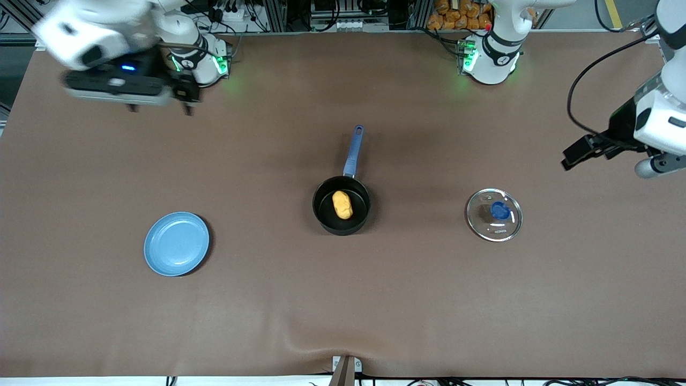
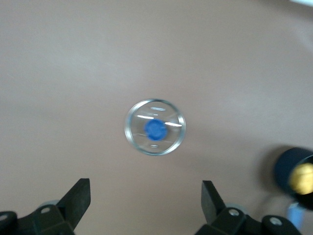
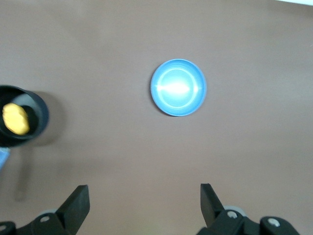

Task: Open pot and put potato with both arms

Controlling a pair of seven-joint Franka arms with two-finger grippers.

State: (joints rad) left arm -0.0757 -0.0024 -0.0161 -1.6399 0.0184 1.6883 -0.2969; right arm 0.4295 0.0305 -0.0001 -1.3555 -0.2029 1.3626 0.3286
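Observation:
The black pot (image 1: 341,228) stands uncovered at the table's middle, its blue handle (image 1: 353,150) pointing toward the robots' bases. The yellow-orange potato (image 1: 342,204) lies inside it. The glass lid (image 1: 493,214) with a blue knob lies flat on the table toward the left arm's end. My left gripper (image 1: 573,155) is open and empty, raised over that end; its wrist view shows the lid (image 2: 155,127), the pot (image 2: 286,169) and the potato (image 2: 304,177). My right gripper (image 1: 159,110) is open and empty, raised near its base; its wrist view shows the pot (image 3: 41,117) and the potato (image 3: 15,119).
A flat light-blue plate (image 1: 176,243) lies toward the right arm's end, nearer the front camera than the pot; it also shows in the right wrist view (image 3: 178,87). A heap of orange-brown lumps (image 1: 461,13) sits off the table near the left arm's base.

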